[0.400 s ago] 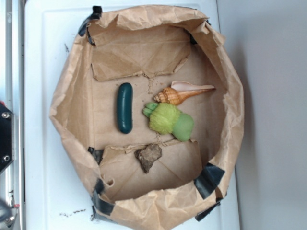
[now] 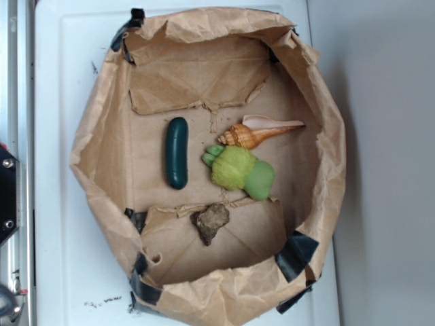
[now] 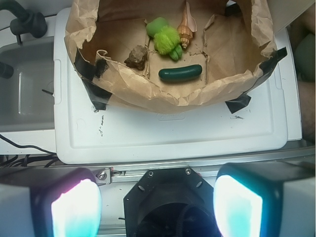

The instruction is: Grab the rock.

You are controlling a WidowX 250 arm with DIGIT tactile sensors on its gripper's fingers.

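Note:
The rock is a small jagged brown-grey stone on the paper floor of the brown bag, near its lower edge; the wrist view shows the rock at the bag's left. My gripper hangs well short of the bag, over the robot's base, with its two glowing pads far apart and nothing between them. The exterior view does not show the gripper.
In the bag lie a dark green cucumber-like piece, a green plush and an orange-tan spiral seashell. The bag's crumpled walls stand up around them, taped black at the corners, on a white lid. A grey bin is at left.

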